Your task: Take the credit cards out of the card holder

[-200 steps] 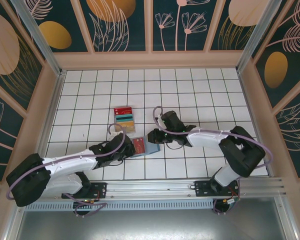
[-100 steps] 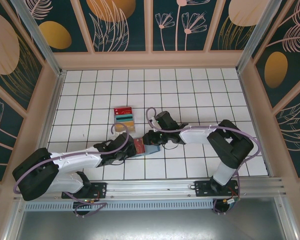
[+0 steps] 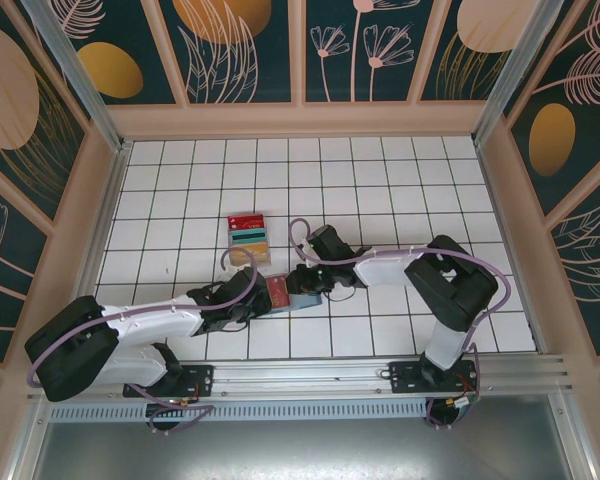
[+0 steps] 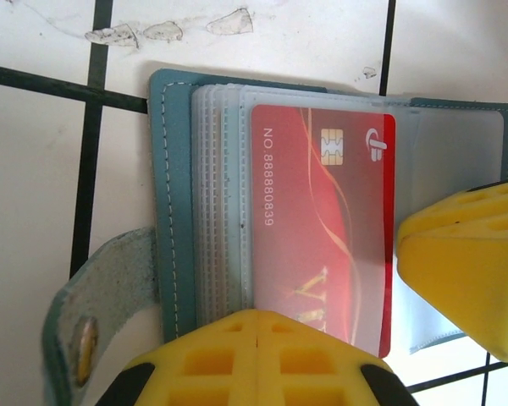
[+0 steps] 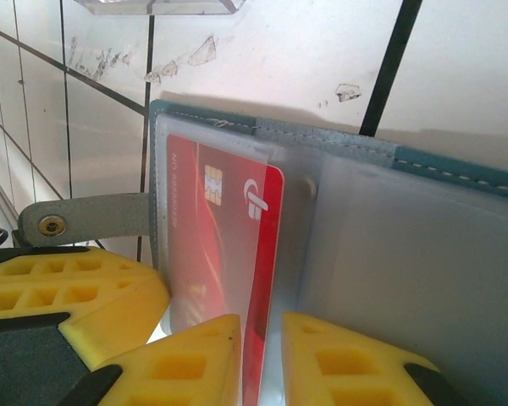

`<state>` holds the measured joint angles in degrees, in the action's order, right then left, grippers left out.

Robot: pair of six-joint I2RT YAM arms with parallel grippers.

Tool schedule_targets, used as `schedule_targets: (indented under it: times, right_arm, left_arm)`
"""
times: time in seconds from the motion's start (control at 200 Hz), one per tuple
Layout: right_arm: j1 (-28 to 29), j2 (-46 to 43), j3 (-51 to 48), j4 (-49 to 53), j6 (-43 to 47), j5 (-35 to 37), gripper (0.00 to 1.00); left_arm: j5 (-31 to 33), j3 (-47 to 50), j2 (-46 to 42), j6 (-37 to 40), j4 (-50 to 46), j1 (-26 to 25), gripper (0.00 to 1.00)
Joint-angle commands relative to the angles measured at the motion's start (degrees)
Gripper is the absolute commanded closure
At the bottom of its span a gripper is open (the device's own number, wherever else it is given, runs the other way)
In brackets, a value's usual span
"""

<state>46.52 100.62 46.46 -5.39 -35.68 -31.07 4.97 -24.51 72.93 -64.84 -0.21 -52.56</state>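
Saw from above the card holder (image 3: 302, 299) lying open on the tiled table (image 3: 380, 190) between the two arms, with the left claw (image 3: 260, 301) at its left end and the right claw (image 3: 302, 284) at its right; noted three loose cards (image 3: 248, 236), red, teal and tan, overlapping in a small pile farther from the arm bases; could not read either grip from that height; found in the left wrist view the left claw clenched, yellow fingers (image 4: 254, 359) pressed together on the near edge of the clear sleeves (image 4: 216, 194); made out there a red card (image 4: 322, 228) inside a sleeve and a snap strap (image 4: 110, 279) curling off the holder's side; found in the right wrist view the right claw's fingers (image 5: 347, 364) narrowly parted astride the red card's edge; could not tell whether pinched or merely straddled.
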Motion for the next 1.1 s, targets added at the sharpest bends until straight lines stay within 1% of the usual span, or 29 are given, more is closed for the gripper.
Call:
schedule_targets:
  times: [0.0,0.125,0.165,0.275,0.29,0.505,1.091]
  right_arm:
    - [0.59,1.87,1.82,1.26,0.96,-1.26,0.81]
    - [0.76,2.34,2.1,0.9,1.14,-1.98,0.83]
    - [0.77,2.44,2.15,0.77,1.15,-2.06,0.85]
    - [0.76,2.09,1.99,1.16,1.23,-1.66,1.0]
    - [0.76,1.95,1.93,1.27,1.23,-1.44,1.0]
    - [-0.5,0.54,0.26,1.89,1.4,-0.31,1.0]
    - [-4.7,-3.57,-3.32,3.76,2.98,-0.66,1.0]
  left_arm:
    - [-0.84,0.69,0.86,-1.0,1.04,-0.09,0.97]
    - [-1.21,0.42,1.6,-0.91,1.25,-0.03,0.97]
    - [-1.27,0.43,1.77,-0.96,1.27,-0.07,0.97]
    - [-1.09,0.35,1.72,-1.27,0.8,-0.08,0.99]
    - [-0.95,0.34,1.7,-1.38,0.64,-0.09,1.0]
    - [1.85,0.31,2.32,-3.91,-4.01,-0.02,1.0]
    - [1.36,1.38,2.51,-4.6,-4.63,-0.01,1.0]
